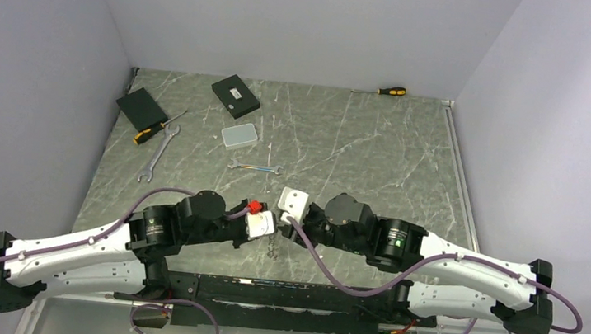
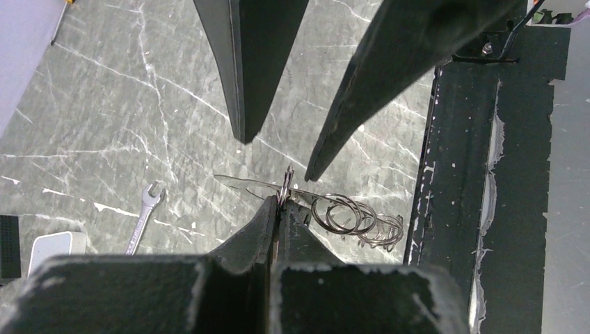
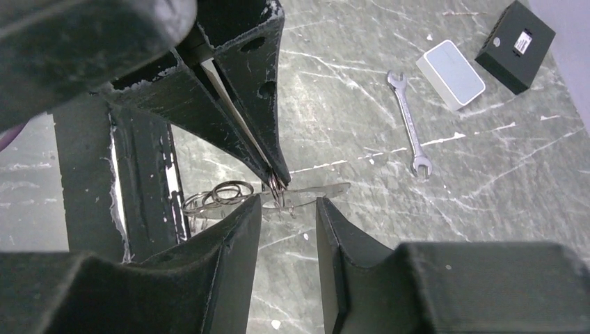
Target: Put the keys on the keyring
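Because the left gripper [image 2: 278,202] is clamped on the silvery wire-loop keyring [image 2: 348,216] near the front edge of the dark marbled table [image 1: 361,141], steadying it, the right gripper [image 3: 287,205] hangs with jaws apart just short of the flat silver key [image 3: 320,191], seemingly to thread it

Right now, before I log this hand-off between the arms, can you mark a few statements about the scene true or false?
1. The left gripper has its jaws shut on the keyring. True.
2. The right gripper has its jaws clamped shut. False: they stand open, with the blade of a key beyond their tips.
3. A small wrench lies near the pale box. True.
4. Both screwdrivers lie side by side. False: the far screwdriver lies at the table's far edge, and the near screwdriver lies beside a black box.
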### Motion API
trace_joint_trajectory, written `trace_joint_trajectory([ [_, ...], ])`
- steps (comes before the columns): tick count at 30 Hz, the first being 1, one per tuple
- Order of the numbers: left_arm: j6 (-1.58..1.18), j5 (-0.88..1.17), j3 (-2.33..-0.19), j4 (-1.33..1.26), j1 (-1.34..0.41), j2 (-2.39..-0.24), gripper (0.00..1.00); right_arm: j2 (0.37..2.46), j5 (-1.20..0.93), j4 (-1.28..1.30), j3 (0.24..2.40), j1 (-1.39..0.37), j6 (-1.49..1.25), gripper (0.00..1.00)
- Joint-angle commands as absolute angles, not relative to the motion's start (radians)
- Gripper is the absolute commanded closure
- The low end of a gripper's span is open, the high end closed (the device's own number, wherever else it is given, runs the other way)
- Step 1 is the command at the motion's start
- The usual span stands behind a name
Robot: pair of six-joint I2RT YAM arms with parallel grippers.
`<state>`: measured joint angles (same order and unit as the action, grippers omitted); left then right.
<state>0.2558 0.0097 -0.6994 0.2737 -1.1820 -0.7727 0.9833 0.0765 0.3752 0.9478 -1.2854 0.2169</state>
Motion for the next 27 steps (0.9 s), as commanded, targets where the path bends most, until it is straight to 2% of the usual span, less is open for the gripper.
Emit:
trace_joint_trajectory([
  [1, 0.221, 0.003, -0.775, 0.282, -1.186, -0.748, 1.0, 1.016, 0.055, 0.287, 0.957, -1.289, 0.254, 0.62],
  [11, 0.194, 0.003, -0.765, 0.308, -1.186, -0.684, 1.0, 1.072, 0.005, 0.224, 0.97, -1.288, 0.279, 0.67],
  [16, 0.192, 0.003, -0.764, 0.323, -1.186, -0.671, 1.0, 1.081, -0.017, 0.209, 0.982, -1.287, 0.285, 0.79],
  [21, 0.194, 0.002, -0.761, 0.331, -1.186, -0.672, 1.0, 1.103, -0.029, 0.229, 0.993, -1.287, 0.287, 1.0],
  [27, 0.199, 0.002, -0.753, 0.322, -1.186, -0.648, 1.0, 1.084, -0.024, 0.192, 0.971, -1.287, 0.28, 1.0],
])
